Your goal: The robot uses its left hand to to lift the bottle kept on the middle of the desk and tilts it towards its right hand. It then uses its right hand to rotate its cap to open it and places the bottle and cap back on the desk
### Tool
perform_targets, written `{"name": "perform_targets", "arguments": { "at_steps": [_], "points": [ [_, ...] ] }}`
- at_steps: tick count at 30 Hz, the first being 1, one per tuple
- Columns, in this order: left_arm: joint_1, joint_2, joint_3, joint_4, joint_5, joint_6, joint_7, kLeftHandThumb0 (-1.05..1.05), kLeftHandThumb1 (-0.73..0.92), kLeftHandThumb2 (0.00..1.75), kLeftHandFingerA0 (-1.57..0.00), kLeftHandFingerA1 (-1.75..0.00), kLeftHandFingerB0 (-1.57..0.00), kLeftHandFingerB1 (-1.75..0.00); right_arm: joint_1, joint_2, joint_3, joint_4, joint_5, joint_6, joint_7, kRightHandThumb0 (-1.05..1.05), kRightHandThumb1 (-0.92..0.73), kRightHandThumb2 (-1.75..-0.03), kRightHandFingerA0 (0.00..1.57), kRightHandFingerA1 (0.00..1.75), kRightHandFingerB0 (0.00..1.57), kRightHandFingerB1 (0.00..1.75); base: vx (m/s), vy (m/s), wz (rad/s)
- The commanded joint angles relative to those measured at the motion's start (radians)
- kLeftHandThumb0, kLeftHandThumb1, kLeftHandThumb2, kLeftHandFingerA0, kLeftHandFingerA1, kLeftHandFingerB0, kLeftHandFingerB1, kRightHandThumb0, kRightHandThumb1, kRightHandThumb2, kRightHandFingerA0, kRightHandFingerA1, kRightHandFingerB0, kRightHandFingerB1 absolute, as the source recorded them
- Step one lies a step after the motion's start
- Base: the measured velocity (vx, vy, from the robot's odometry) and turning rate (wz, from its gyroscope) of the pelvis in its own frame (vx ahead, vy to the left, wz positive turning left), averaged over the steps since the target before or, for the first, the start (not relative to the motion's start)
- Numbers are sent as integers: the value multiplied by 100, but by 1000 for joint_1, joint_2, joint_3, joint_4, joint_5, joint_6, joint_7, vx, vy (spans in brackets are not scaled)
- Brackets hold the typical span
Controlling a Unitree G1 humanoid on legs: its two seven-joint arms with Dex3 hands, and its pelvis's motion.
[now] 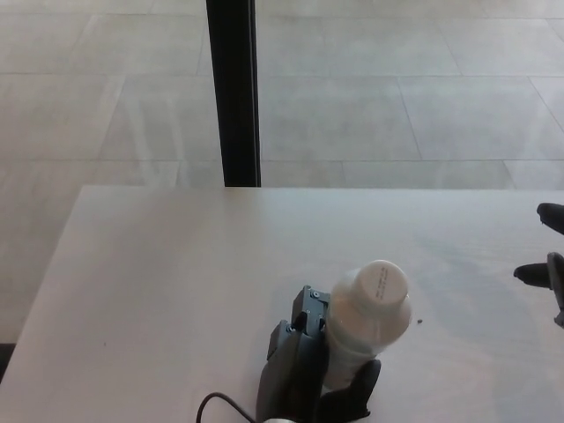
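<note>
The white plastic bottle [366, 326], white screw cap [382, 283] still on, is gripped and tilted by the black left hand [330, 392] above the pale desk [159, 291], while uncapping remains for the spread-fingered right hand [546, 264].

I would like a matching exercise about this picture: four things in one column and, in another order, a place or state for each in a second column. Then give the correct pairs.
Things:
1. bottle
2. cap
3. right hand
4. black post

Places or states:
A. at the right edge of the picture, holding nothing
B. standing on the floor behind the desk
C. held by the left hand
D. on top of the bottle, not removed

Pairs: 1-C, 2-D, 3-A, 4-B
</note>
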Motion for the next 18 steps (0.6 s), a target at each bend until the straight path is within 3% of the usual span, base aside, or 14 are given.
{"name": "perform_targets", "arguments": {
  "at_steps": [1, 2, 3, 4, 6, 7, 9, 10, 12, 13, 14, 15, 16, 18],
  "points": [
    [10, -404, 117, -70, -208, -76, 128, 7, 92, 141, -103, -175, -71, -175, 89, 17, -7, -58, -27, 7, -47, -52, -71, -61, 81, 83, 57, 45, 0, 0, 0],
    [-2, -397, 129, -72, -208, -78, 130, 7, 92, 141, -103, -175, -70, -175, 92, 18, -3, -55, -30, 3, -45, -54, -58, -96, 80, 85, 53, 61, 0, 0, 0],
    [-17, -387, 147, -79, -207, -71, 133, 5, 92, 140, -109, -175, -78, -175, 97, 18, 5, -55, -42, 1, -44, -52, -69, -60, 80, 84, 58, 45, 0, 0, 0],
    [-35, -372, 181, -100, -226, -64, 128, 2, 92, 146, -111, -175, -81, -175, 99, 18, 21, -52, -65, 0, -49, -53, -68, -60, 82, 83, 58, 45, 0, 0, 0],
    [-56, -357, 223, -121, -252, -55, 129, 0, 92, 137, -111, -175, -79, -175, 104, 16, 40, -60, -79, 9, -41, -52, -69, -60, 79, 85, 56, 44, 0, 0, 0],
    [-75, -339, 247, -132, -250, -33, 139, 4, 92, 135, -107, -175, -75, -175, 107, 20, 55, -67, -82, 10, -33, -54, -57, -95, 79, 86, 51, 59, 0, 0, 0],
    [-87, -309, 271, -145, -248, -14, 141, 4, 92, 138, -105, -175, -74, -175, 114, 16, 80, -87, -100, 20, -27, -52, -56, -93, 79, 85, 50, 58, 0, 0, 0],
    [-87, -279, 286, -146, -249, -22, 132, 2, 92, 148, -97, -123, -86, -115, 118, 13, 104, -113, -116, 35, -24, -52, -55, -93, 79, 85, 50, 58, 0, 0, 0],
    [-83, -262, 293, -143, -232, -15, 135, 3, 92, 147, -100, -124, -88, -116, 120, 11, 117, -123, -119, 39, -23, -53, -54, -91, 79, 85, 50, 57, 0, 0, 0],
    [-77, -223, 296, -141, -206, -7, 130, 5, 86, 138, -114, -175, -85, -158, 113, -1, 145, -153, -157, 47, -24, -51, -64, -60, 81, 83, 57, 41, 0, 0, 0],
    [-69, -214, 300, -145, -198, 3, 130, 6, 84, 139, -113, -175, -85, -158, 111, -9, 158, -174, -164, 57, -18, -57, -54, -93, 80, 85, 49, 57, 0, 0, 0],
    [-62, -208, 303, -150, -188, 9, 132, 5, 83, 140, -112, -175, -86, -159, 107, -12, 171, -195, -179, 61, -20, -59, -54, -94, 79, 85, 50, 57, 0, 0, 0],
    [-60, -194, 305, -136, -176, -10, 130, 5, 80, 146, -113, -175, -87, -158, 99, -17, 184, -212, -198, 69, -25, -60, -65, -61, 81, 82, 58, 41, 0, 0, 0],
    [-53, -179, 301, -144, -154, 11, 131, 6, 78, 146, -112, -175, -86, -158, 87, -18, 203, -260, -217, 105, -34, -62, -64, -61, 83, 80, 59, 40, 0, 0, 0]
  ]
}}
